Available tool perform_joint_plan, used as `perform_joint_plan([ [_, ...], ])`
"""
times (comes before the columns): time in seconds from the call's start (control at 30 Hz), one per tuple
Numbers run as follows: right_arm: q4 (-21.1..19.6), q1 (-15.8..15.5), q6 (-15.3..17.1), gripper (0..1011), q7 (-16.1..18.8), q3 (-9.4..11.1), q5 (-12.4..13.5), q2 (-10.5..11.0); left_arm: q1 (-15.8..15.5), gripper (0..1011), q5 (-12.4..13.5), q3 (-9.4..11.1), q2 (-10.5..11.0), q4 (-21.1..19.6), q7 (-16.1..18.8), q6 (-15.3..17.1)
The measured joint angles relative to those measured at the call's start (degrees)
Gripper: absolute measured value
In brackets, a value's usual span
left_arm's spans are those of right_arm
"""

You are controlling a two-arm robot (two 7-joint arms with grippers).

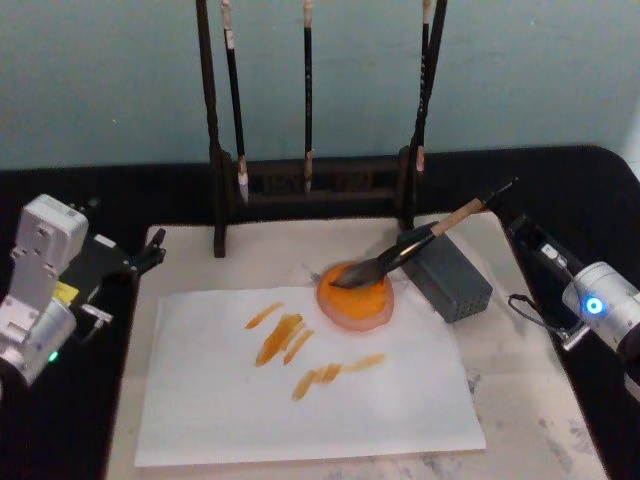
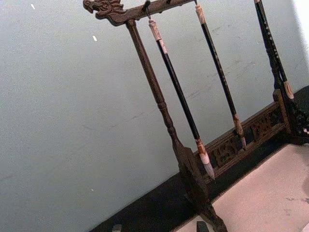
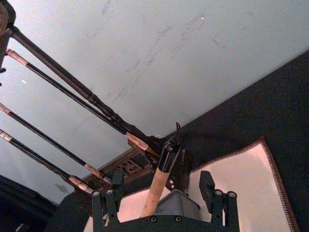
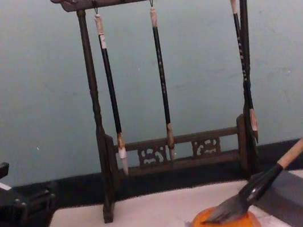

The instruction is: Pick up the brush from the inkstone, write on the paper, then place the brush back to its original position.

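Evidently the work is just beginning: the white paper sheet (image 1: 300, 400) already carries several orange strokes, and the thick tan-handled calligraphy brush (image 1: 410, 248) lies with its dark bristles in the small round orange inkstone (image 1: 352, 316), its handle propped on the grey perforated block (image 1: 455, 282). The right hand (image 3: 160, 181) straddles the handle's end, fingers spread and clear of it; it has yet to close on the handle. The left hand (image 1: 148, 256) sits open beside the pale surface (image 1: 545, 400), at its left edge.
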Motion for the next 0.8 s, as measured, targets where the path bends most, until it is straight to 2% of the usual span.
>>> perform_joint_plan([
  [0.3,3.2,2.1,-1.3,1000,1.9,-1.6,0.9,-0.2,0.0,1001,0.0,0.0,0.0,0.0,0.0,0.0],
  [0.8,6.2,4.4,-2.2,1000,2.9,-4.3,2.3,-0.2,0.0,1001,0.0,0.0,0.0,0.0,0.0,0.0],
])
